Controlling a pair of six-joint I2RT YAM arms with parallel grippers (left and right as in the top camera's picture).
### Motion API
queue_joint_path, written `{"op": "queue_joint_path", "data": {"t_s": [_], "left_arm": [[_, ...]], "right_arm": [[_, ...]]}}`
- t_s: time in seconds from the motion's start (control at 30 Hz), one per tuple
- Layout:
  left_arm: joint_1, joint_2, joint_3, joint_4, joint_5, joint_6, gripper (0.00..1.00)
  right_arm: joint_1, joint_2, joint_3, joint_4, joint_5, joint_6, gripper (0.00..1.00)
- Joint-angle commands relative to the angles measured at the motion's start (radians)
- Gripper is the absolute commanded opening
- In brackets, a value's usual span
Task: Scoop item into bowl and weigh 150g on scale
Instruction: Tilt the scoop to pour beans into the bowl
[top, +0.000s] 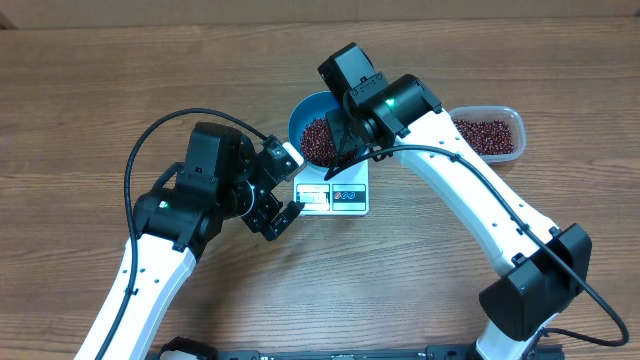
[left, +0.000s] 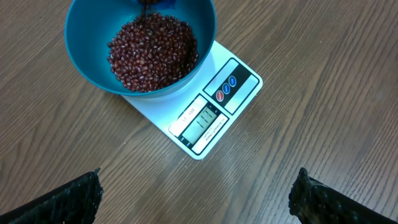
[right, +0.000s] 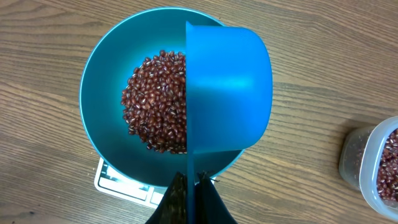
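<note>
The teal bowl (top: 297, 116) stands on the white scale (top: 345, 194) and holds a heap of dark red-brown beans (right: 155, 102). My right gripper (right: 191, 178) is shut on the thin handle of a blue scoop (right: 230, 87). The scoop hangs tipped on its side over the bowl's right half, and its inside is hidden. My left gripper (left: 199, 180) is open and holds nothing. It hovers over bare wood just left of the scale's (left: 239, 84) display strip. The left wrist view also shows the bowl (left: 87, 37) and the beans (left: 152, 53).
A clear plastic tub (top: 488, 132) with more beans sits to the right of the bowl, and its edge shows in the right wrist view (right: 373, 162). The wooden table (top: 90, 90) extends bare to the left and front.
</note>
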Motion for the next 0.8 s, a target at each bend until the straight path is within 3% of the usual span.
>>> {"op": "queue_joint_path", "data": {"t_s": [0.0, 0.77], "left_arm": [[-0.006, -0.005, -0.01, -0.001, -0.003, -0.018, 1.0], [-0.006, -0.005, -0.01, -0.001, -0.003, -0.018, 1.0]], "right_arm": [[0.005, -0.009, 0.035, 0.002, 0.045, -0.003, 0.04], [0.076, -0.009, 0.035, -0.005, 0.085, -0.003, 0.04]]}}
